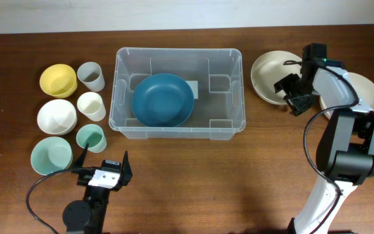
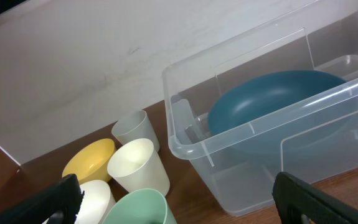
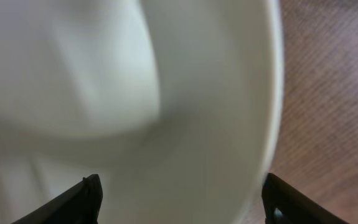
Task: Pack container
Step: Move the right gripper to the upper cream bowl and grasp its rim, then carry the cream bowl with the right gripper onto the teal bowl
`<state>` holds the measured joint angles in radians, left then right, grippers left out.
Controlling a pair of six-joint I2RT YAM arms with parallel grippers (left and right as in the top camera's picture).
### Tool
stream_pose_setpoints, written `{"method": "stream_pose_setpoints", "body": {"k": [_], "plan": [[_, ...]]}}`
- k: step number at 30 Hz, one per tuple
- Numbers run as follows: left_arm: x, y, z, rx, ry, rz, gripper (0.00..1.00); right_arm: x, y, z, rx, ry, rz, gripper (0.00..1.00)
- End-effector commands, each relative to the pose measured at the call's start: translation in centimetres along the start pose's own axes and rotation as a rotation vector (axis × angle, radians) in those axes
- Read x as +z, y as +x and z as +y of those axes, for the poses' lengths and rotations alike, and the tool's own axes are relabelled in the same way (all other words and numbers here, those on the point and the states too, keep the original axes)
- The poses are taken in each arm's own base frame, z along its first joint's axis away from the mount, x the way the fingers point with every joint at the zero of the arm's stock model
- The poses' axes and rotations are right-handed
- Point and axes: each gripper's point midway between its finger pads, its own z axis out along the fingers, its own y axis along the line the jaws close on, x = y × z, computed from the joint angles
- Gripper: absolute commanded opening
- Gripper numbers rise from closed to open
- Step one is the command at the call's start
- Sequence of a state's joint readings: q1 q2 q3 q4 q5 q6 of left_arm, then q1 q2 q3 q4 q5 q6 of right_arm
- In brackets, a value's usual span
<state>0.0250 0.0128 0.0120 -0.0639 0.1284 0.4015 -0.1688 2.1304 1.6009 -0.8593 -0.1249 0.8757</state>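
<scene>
Dark wooden tabletop is carrying the container at its centre, a blue bowl lying inside. Just right of it, the right gripper is hovering over a cream plate, jaws standing wide, clamping nothing. Judging by this, it should be pinching the rim squarely before lifting, since a shallow plate slips easily. Near the cups, the left gripper is gaping wide, empty.

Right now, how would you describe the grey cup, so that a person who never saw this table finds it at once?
Find the big clear tub in the middle of the table. Left of it, three cups stand in a line; the grey cup is the far one, next to the yellow bowl. Only it is grey: the others are a cream cup and a green cup.
</scene>
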Motion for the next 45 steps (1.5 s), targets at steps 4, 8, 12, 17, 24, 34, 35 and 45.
{"method": "stream_pose_setpoints", "body": {"k": [4, 8, 12, 17, 24, 34, 35, 45], "plan": [[0.0, 0.1, -0.2, 0.011, 0.009, 0.000, 1.00, 1.3, 0.2, -0.7, 0.007, -0.001, 0.002, 0.53], [0.0, 0.1, -0.2, 0.011, 0.009, -0.001, 1.00, 1.3, 0.1, -0.3, 0.006, -0.017, -0.001, 0.08], [0.0, 0.1, -0.2, 0.011, 0.009, -0.001, 1.00, 1.3, -0.2, 0.1, 0.003, -0.032, -0.014, 0.04], [0.0, 0.1, -0.2, 0.011, 0.009, 0.000, 1.00, 0.3, -1.6, 0.9, 0.007, -0.085, -0.035, 0.04], [0.0, 0.1, -0.2, 0.011, 0.009, 0.000, 1.00, -5.9, -5.8, 3.7, -0.017, -0.310, -0.086, 0.04], [0.0, 0.1, -0.2, 0.011, 0.009, 0.000, 1.00, -22.7, -3.8, 9.8, -0.304, -0.750, -0.094, 0.04], [0.0, 0.1, -0.2, 0.011, 0.009, 0.000, 1.00, -23.6, -2.7, 10.3, -0.339, -0.771, -0.085, 0.04], [0.0, 0.1, -0.2, 0.011, 0.009, 0.000, 1.00, -25.5, 14.4, 15.7, -0.782, -0.805, 0.054, 0.04]]}}
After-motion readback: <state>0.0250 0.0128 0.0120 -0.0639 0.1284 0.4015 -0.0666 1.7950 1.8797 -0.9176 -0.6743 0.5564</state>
